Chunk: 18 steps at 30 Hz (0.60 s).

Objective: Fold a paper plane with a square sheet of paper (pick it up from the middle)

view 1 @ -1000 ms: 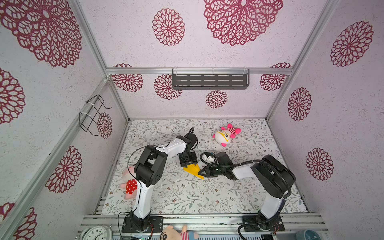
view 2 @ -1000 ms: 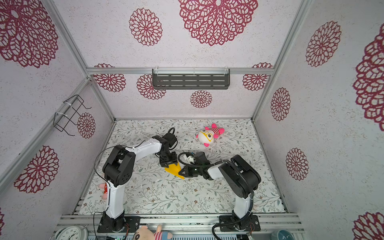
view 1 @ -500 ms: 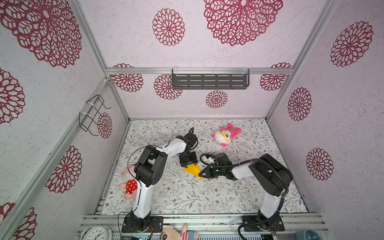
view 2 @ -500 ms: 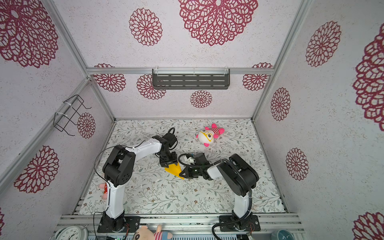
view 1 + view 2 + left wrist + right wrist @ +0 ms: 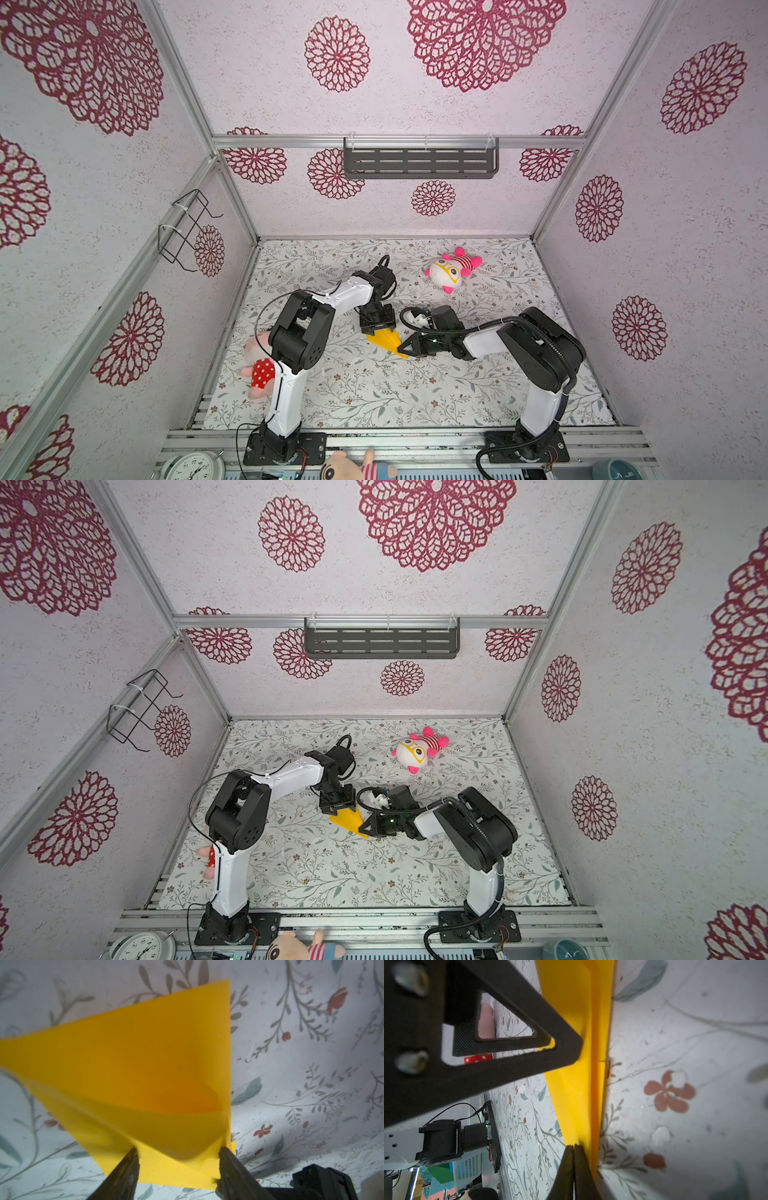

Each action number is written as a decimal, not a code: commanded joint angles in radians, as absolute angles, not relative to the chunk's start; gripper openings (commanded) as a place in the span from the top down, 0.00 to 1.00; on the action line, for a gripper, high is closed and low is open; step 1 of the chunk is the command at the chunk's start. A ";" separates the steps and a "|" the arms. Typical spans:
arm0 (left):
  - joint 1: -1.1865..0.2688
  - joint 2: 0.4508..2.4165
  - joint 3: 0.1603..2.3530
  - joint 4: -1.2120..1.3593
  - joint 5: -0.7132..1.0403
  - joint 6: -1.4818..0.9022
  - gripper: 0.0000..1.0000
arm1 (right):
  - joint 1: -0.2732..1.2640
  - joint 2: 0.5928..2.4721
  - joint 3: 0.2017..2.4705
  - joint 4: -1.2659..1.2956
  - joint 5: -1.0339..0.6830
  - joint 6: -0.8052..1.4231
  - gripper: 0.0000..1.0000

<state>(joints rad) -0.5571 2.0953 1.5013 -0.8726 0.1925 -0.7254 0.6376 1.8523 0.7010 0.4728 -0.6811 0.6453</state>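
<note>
In both top views the thin yellow-orange paper sheet (image 5: 384, 340) (image 5: 347, 820), already folded to a wedge, lies mid-table on the floral-print tablecloth (image 5: 374, 395). The left gripper (image 5: 378, 331) is at its far end and the right gripper (image 5: 402, 346) at its right tip.

The left wrist view shows the left jaws standing apart, tips planted on the folded corner, the top flap bulging.

The right wrist view shows the right jaws closed together, apparently pinching the sheet's thin edge.

I'd worry a sideways push slides the lightly pinned sheet and skews the crease.

Floral table (image 5: 374, 399) bears paper (image 5: 384, 338), pink plush (image 5: 451, 271), spotted plush (image 5: 261, 368).
</note>
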 commanded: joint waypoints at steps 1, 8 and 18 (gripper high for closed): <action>-0.524 2.087 1.455 -0.699 0.179 -0.697 0.35 | 0.634 1.888 0.689 0.362 -0.569 0.622 0.92; -0.500 1.940 1.315 -0.579 0.242 -0.761 0.37 | 0.634 1.888 0.693 0.356 -0.568 0.622 0.92; -0.494 1.919 1.259 -0.541 0.240 -0.781 0.51 | 0.634 1.890 0.696 0.354 -0.565 0.623 0.93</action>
